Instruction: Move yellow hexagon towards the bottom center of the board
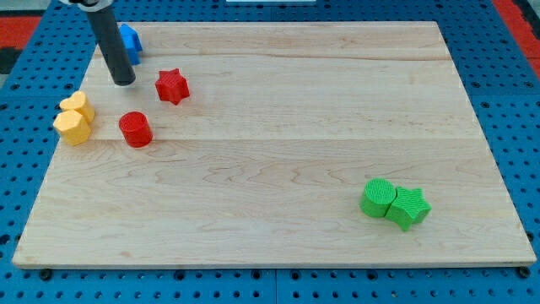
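I take the red cylinder (135,129) as my landmark. The yellow hexagon (72,127) lies to the view's left of it, close to the board's (278,169) left edge, and it touches a second yellow block (78,105) just above; that one looks like a heart, but I am not sure. My tip (123,81) rests on the board above the red cylinder, a little to its left, apart from every block. The rod has no hand, so it grips nothing. The red star (172,86) is up and right of the cylinder. A blue block (129,40) sits further up, partly hidden behind the rod. Far to the lower right, the green cylinder (378,198) and green star (408,207) touch each other.
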You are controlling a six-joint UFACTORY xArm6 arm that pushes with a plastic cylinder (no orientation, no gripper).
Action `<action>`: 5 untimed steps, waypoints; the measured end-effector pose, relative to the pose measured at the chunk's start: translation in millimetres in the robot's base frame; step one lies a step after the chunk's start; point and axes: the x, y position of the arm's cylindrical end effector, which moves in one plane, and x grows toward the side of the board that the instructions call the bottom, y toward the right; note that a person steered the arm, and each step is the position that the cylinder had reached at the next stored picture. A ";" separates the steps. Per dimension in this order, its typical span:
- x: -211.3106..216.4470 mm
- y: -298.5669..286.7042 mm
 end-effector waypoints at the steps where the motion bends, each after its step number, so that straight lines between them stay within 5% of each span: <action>1: 0.6 -40.5; 5: 130.1 -60.0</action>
